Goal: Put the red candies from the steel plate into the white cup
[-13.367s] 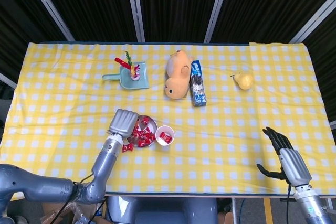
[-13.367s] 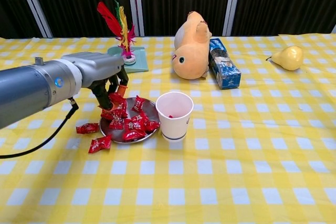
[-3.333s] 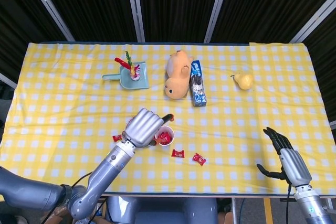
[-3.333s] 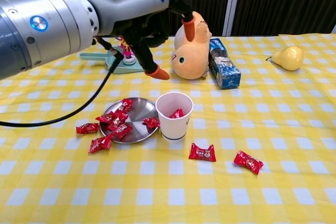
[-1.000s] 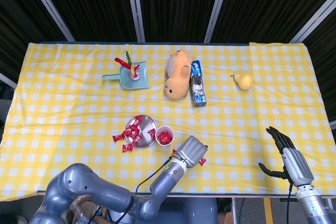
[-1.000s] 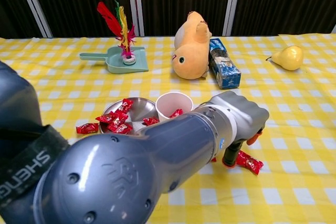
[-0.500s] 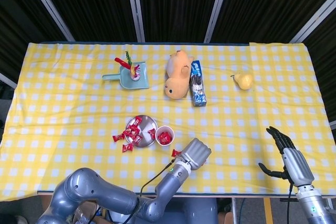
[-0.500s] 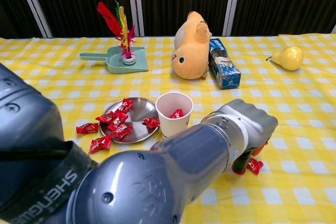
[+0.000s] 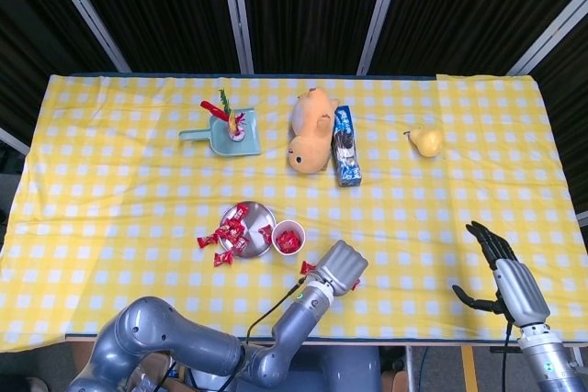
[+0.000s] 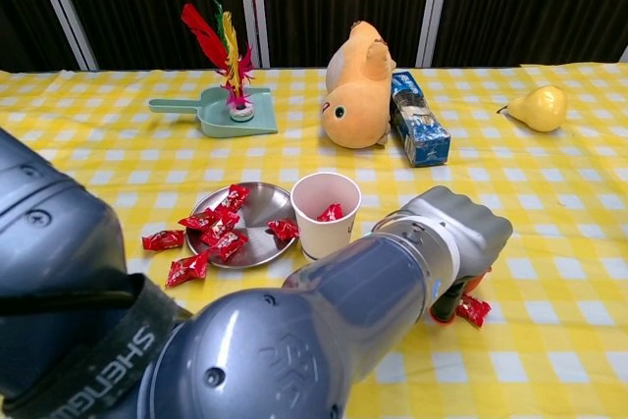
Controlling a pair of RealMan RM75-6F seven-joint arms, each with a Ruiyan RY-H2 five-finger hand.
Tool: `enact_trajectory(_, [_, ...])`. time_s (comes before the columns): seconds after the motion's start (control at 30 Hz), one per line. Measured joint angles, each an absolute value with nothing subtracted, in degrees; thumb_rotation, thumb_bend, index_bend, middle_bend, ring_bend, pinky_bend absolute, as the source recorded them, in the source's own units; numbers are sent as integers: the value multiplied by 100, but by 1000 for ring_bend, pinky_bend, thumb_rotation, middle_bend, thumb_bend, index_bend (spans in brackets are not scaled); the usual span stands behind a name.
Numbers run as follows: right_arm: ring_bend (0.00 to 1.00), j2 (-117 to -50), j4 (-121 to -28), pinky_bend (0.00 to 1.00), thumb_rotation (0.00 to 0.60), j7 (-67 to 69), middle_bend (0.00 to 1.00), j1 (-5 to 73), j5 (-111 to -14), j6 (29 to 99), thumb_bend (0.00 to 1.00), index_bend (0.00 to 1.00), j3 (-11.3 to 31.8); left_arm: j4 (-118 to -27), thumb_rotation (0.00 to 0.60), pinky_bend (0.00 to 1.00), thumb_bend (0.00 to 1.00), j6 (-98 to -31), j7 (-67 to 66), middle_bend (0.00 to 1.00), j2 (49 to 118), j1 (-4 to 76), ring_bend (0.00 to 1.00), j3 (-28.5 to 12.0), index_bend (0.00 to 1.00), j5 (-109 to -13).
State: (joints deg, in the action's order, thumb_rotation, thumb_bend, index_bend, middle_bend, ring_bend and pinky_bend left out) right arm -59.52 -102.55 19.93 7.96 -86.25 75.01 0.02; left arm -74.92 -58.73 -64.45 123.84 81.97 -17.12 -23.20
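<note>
One robot hand (image 9: 503, 274) head-view only

Left hand (image 10: 461, 228) fingers hidden; stray candy (image 10: 473, 310) half-covered.

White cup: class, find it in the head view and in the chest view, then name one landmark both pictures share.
Head view: the white cup sits left of centre, just right of the steel plate.
Chest view: the white cup stands at centre, again right of the steel plate.
Shared landmark: the orange plush toy beyond it.
</note>
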Motion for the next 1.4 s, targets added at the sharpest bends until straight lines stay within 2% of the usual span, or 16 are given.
enact_trajectory(0.1, [0,-5954,-10250,0,600,2003,0,796,-8625,7497,327,0,1,-7482,600,994,370,-5869,-6472,887,12398,8178,935,-1696,537,-2313])
enact_trajectory(0.4, [0,-5940,-10252,0,600,2013,0,794,-8641,7505,327,0,-1,-7556,600,995,379,-5946,-6522,892,12375,8058,936,-1630,579,-2342])
enact_trajectory(0.97, [0,-5950,-10245,0,600,1993,0,788,-8627,7509,327,0,4,-8130,600,996,380,-6234,-6341,890,11940,7740,936,-1681,575,-2721])
enact_trajectory(1.17, [0,-5951,-10240,0,600,1998,0,791,-8612,7501,327,0,10,-8548,600,996,380,-6410,-6191,889,11636,7633,936,-1841,567,-2948])
enact_trajectory(1.4, [0,-5956,-10240,0,600,1972,0,792,-8636,7503,327,0,3,-9344,600,995,380,-6680,-6259,889,10909,7449,936,-1883,569,-3052])
